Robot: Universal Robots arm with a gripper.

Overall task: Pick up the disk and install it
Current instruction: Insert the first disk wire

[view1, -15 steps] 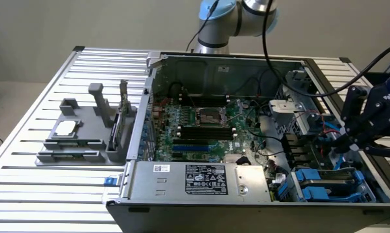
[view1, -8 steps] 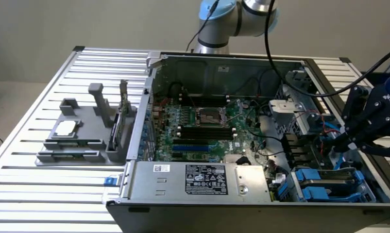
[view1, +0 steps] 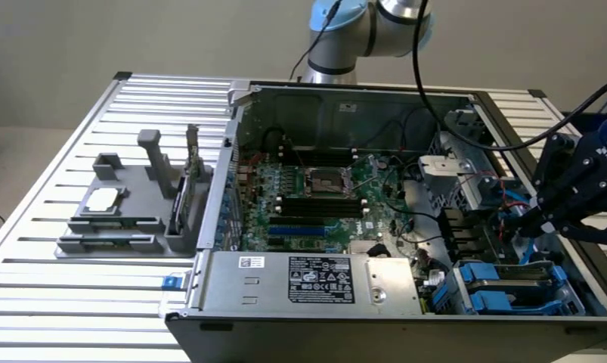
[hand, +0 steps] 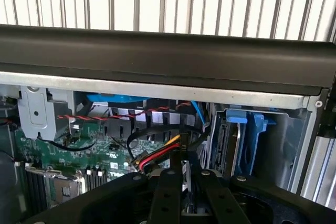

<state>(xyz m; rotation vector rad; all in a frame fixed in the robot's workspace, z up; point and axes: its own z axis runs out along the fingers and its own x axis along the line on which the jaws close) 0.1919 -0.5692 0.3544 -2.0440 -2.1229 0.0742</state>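
Observation:
My gripper (view1: 532, 229) hangs inside the open computer case (view1: 384, 336), at the exterior view's right, just above the drive bays. In the wrist view its two black fingers (hand: 167, 195) stand close together. They are shut on a thin dark thing seen edge-on between them, which I take for the disk (hand: 185, 176). Most of the disk is hidden by the fingers. Beside it, a blue carrier (hand: 247, 129) with a grey drive edge stands upright in a bay.
Red, yellow and black cables (hand: 157, 156) run close to the fingers. Blue bay carriers (view1: 505, 291) lie below the gripper, next to the power supply (view1: 314, 280) and the motherboard (view1: 314, 189). A grey fixture (view1: 122, 219) on the slatted table holds a square chip (view1: 101, 199) and an upright card (view1: 193, 155).

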